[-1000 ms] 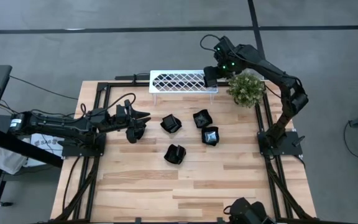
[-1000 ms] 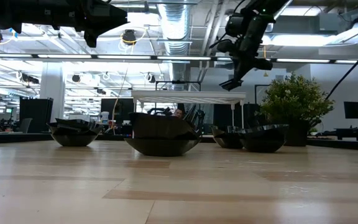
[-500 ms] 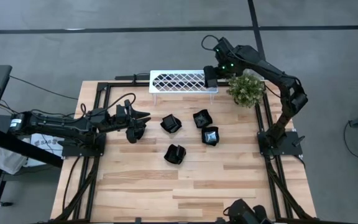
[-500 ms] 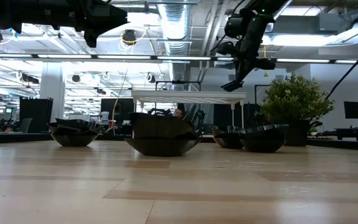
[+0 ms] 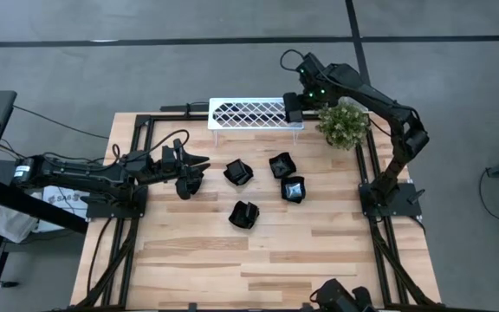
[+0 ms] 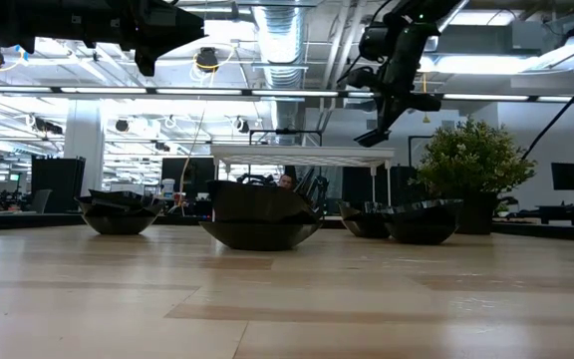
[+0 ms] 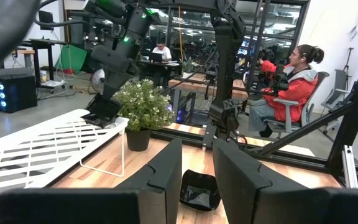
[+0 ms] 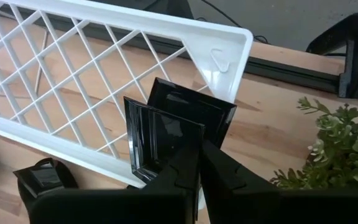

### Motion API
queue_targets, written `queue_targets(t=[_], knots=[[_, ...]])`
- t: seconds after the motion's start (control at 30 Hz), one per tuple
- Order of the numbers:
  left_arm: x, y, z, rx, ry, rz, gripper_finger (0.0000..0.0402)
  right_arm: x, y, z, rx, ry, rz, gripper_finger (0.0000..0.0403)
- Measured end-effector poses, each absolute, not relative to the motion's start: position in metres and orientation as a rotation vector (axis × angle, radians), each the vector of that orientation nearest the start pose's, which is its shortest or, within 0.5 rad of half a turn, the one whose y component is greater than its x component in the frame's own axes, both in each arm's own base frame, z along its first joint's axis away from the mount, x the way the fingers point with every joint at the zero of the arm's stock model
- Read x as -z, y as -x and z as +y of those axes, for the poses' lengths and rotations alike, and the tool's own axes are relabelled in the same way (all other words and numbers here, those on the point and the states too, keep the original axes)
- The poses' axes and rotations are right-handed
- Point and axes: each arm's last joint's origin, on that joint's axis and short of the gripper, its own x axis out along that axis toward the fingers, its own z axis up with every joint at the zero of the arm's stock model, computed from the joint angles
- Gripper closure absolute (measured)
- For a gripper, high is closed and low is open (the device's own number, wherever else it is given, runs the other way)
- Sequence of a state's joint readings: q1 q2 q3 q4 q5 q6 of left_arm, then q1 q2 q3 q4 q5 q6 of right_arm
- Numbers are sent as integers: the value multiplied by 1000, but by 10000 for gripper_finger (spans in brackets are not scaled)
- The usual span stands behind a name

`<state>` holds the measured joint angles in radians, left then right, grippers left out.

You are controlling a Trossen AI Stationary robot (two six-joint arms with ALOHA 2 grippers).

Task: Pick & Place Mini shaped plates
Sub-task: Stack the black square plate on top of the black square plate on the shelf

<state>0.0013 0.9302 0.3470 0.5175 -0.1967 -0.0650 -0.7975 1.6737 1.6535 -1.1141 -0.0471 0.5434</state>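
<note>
- Black and glossy, the small plate (image 8: 169, 134) sits pinched by its edge in our right claw (image 5: 294, 107), over the right end of the white rack (image 5: 254, 113) at the far edge of the worktop (image 5: 258, 251). We judge the thin, slick rim could slide out of so narrow a grip.
- Let go from here, the plate may catch the rack's corner, tip off the end, and drop toward the potted plant (image 5: 343, 122) just beside it.
- Lattice openings are wide; we think a tilted plate could wedge in one or hang crooked rather than sit flat.
- Four more plates wait mid-worktop: one toward the left (image 5: 238, 172), one toward the right (image 5: 281, 164), one just nearer than that (image 5: 294, 189), and one nearest us (image 5: 243, 214). They lie close together, so a reach for one could nudge its neighbour.
- Our left claw (image 5: 190, 176) hangs above the left side of the worktop with its fingers apart and nothing between them; a careless swing inward could clip the closest plate.
</note>
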Motion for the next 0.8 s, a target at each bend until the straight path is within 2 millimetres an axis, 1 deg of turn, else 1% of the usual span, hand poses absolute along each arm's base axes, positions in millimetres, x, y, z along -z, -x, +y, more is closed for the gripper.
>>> queue_targets(t=[0.27, 0.6, 0.8], knots=[[-224, -196, 6, -200, 58, 60, 309, -334, -236, -237, 960, -943, 867, 390], [-224, -196, 6, -200, 58, 59, 309, -334, -236, -237, 957, -931, 872, 339], [-224, -196, 6, -201, 58, 59, 309, -334, -235, -237, 913, -847, 909, 329]])
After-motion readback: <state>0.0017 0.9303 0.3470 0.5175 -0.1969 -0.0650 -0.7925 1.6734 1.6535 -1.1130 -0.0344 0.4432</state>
